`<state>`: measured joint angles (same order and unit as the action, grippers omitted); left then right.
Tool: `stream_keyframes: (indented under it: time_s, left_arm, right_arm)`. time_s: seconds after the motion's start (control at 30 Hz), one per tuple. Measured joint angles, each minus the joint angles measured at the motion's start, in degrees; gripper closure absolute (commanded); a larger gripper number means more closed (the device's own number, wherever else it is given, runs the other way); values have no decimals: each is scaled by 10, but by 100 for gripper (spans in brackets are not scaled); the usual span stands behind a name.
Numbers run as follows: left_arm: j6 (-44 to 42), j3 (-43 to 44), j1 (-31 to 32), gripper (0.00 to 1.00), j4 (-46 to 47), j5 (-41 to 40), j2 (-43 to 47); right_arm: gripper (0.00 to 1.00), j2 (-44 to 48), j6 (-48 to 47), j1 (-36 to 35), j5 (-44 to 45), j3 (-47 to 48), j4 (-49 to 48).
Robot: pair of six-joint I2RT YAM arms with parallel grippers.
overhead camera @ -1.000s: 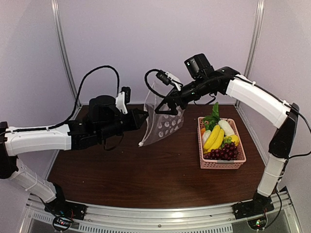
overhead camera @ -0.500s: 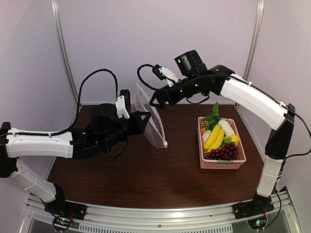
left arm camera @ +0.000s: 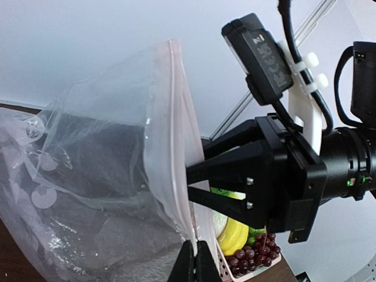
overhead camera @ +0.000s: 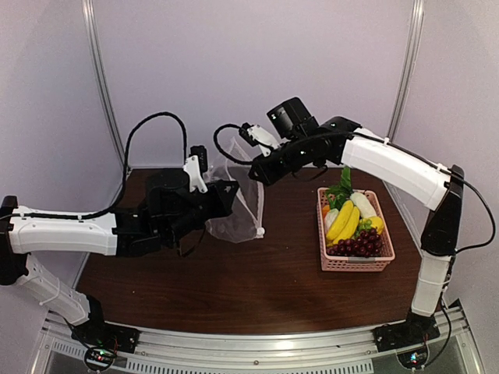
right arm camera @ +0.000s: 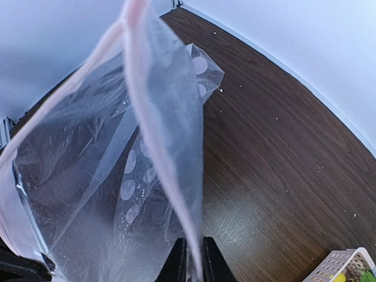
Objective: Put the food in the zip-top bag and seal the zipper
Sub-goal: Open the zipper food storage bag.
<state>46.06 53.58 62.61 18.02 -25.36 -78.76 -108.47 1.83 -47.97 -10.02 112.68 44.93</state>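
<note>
Two grips on bag rim | left fingers clamped on it, right fingers pinched narrow on it | best: part lips slowly, mouth up, toward food

Clear spotted bag upright, crumpled, left of basket; food piled inside.

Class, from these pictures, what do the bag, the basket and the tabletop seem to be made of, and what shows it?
The zip-top bag: thin clear plastic film, glossy; crinkles, shows the table through. The basket: pink moulded plastic, likely; slatted walls. The table: dark wood or wood-look laminate; grain, sheen.
</note>
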Motion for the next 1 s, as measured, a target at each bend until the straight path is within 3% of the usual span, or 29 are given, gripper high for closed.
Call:
stream_keyframes:
  time_s: [0.3,0.43,0.67,0.77,1.0]
  left_arm:
    - [90,27,1,100,-205,-150,13]
    - [99,26,1,100,-235,-174,28]
    - [69,32,1,40,-225,-175,9]
    - [57,70,1,31,-240,-174,-29]
    - [43,107,1,30,-256,-172,-59]
  right_arm:
    - [100,-7,-4,-8,114,0,2]
    - [100,-7,-5,-8,152,0,2]
    - [100,-7,-6,-14,140,0,2]
    - [100,-9,-5,-21,139,8,3]
    - [100,-23,0,-45,139,32,3]
